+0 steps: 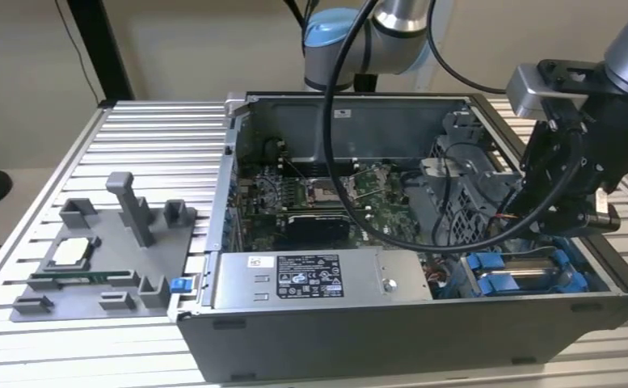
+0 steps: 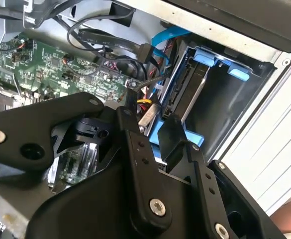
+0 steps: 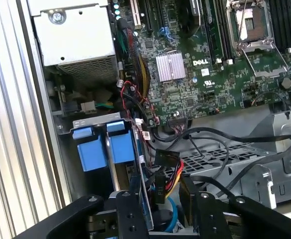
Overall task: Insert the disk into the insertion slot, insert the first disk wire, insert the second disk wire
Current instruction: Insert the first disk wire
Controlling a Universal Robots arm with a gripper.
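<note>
Though half-hidden (edge-on), disk (image 2: 190, 89) in slot (image 2: 235, 99)

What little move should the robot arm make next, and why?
Likely lower the gripper slightly toward the disk. The disk already sits in the insertion slot, and a black plug with red and yellow wires hangs right at the gripper, beside the disk's edge, apparently not pushed in yet.

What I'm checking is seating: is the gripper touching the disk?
Cannot tell: in the second wrist view the gripper overlaps the disk, hiding any contact or gap.
</note>
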